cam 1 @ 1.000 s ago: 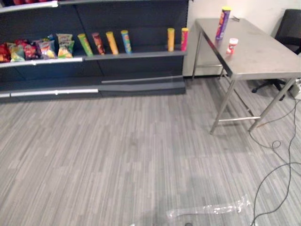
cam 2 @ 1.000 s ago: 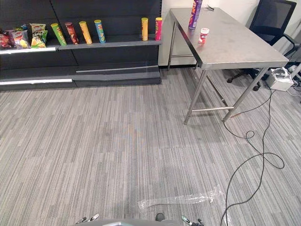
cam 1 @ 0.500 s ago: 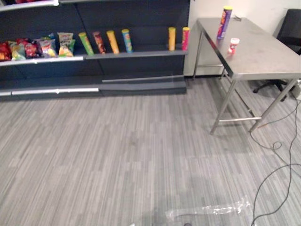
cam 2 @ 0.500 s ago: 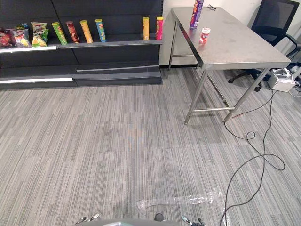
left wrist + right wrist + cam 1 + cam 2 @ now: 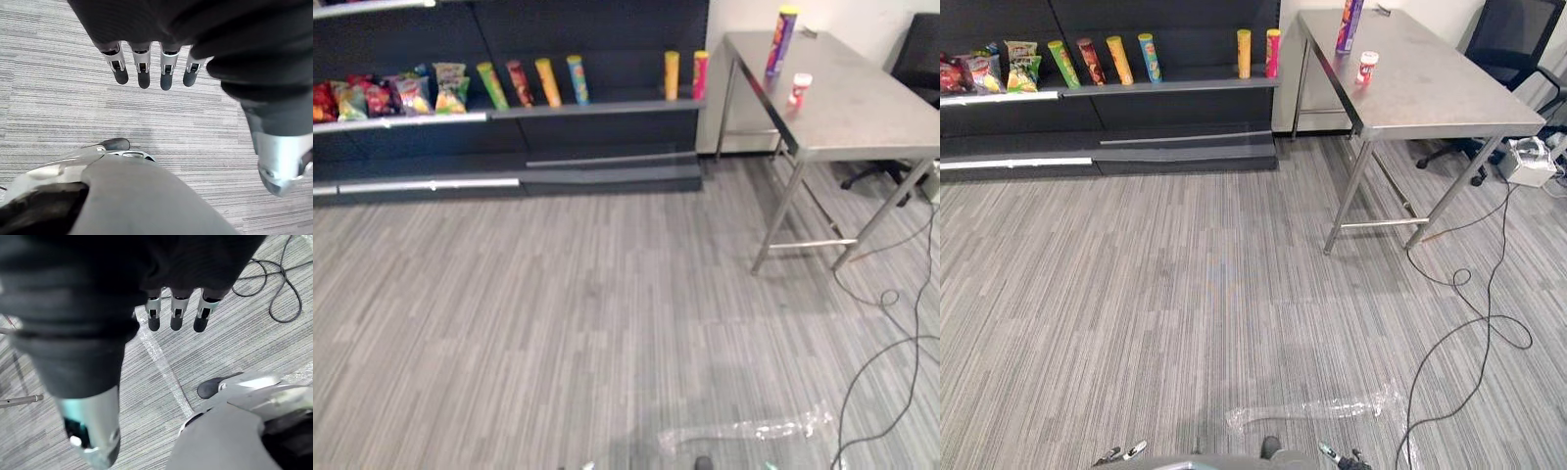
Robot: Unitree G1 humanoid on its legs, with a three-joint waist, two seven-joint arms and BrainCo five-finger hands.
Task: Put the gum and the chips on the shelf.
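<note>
Steel table [image 5: 1430,93] on the right has the chips [image 5: 1349,24] standing at its far end, gum [image 5: 1365,67] near them. Shelf [image 5: 1185,88] is well off to the left. Left hand [image 5: 143,68] and right hand [image 5: 176,316] hang over carpet [image 5: 1185,294], loosely spread, holding nothing.

Bright, even room light, with soft sheen on the metal table [image 5: 1430,88].

No legible print, packaging [image 5: 1119,59] on the shelf [image 5: 1185,87] (too small)
</note>
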